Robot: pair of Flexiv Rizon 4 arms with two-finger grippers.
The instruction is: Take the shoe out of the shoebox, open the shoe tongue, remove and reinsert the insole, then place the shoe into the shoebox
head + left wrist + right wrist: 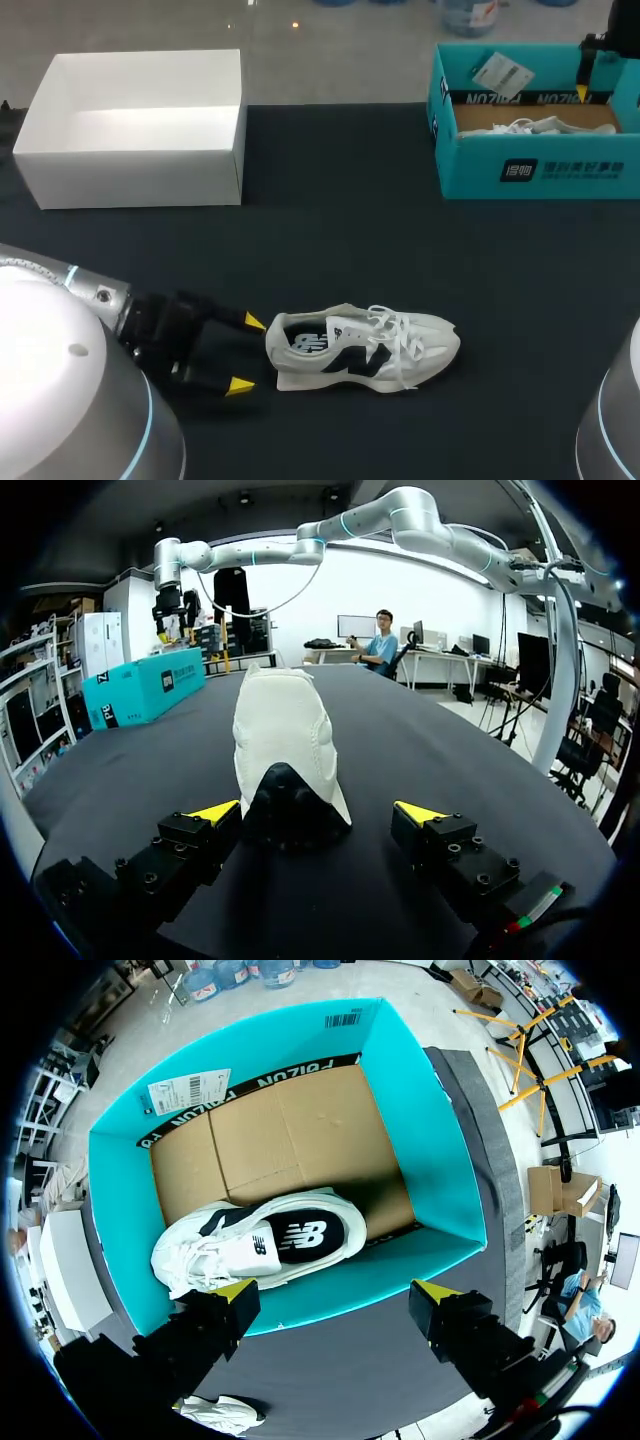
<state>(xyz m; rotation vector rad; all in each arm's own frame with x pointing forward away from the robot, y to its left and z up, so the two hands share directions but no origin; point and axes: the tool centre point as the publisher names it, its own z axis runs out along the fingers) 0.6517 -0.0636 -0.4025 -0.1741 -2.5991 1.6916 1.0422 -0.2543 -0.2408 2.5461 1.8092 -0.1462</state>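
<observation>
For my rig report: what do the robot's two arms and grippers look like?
The left arm and right arm have rounded silver-white shells with light blue rings at the joints. A thin grey cable hangs along the right arm. The left gripper and right gripper are black, blocky, with yellow wedge-shaped tips.

Shoe (360, 350) on surface (340, 250), front middle, heel toward left hand (248, 354), toe to right. Left hand at front left, fingers spread, heel just ahead of tips. Shoebox (530, 170) at far right of surface. Second shoe (260, 1245) in it, along wall nearest right hand (336, 1291). Right hand above shoebox, fingers spread, not touching it. Other box (140, 175) at far left, well apart from shoebox.
</observation>
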